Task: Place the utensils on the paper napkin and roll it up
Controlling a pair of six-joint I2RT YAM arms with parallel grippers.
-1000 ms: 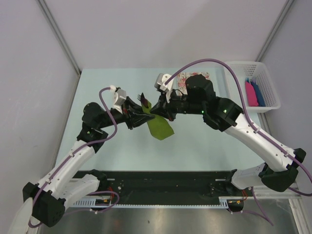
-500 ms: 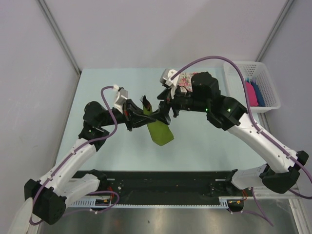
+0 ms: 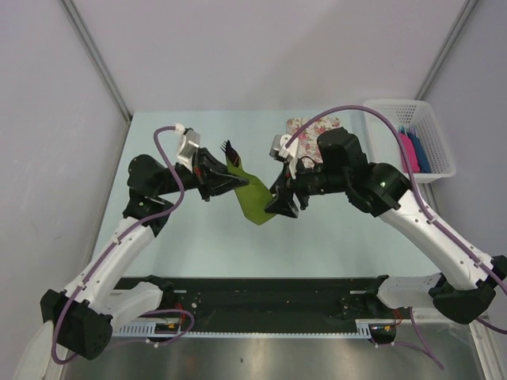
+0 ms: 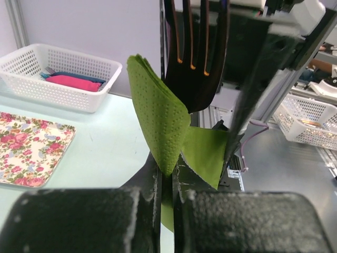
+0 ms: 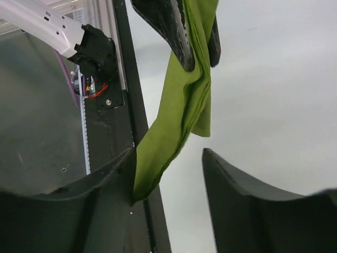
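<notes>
Above the table (image 3: 190, 237), paper napkin (image 3: 252, 198) and fork (image 3: 231, 149) point far-left.

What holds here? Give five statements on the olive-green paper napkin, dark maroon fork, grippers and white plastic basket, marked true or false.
The left gripper is shut on the olive-green paper napkin. True.
The right gripper clamps the napkin. False: its jaws stand open.
The napkin lies spread flat. False: it hangs folded.
The tines of the dark maroon fork stick out past the napkin. True.
The white plastic basket is empty. False: it holds pink and blue flat pieces.
</notes>
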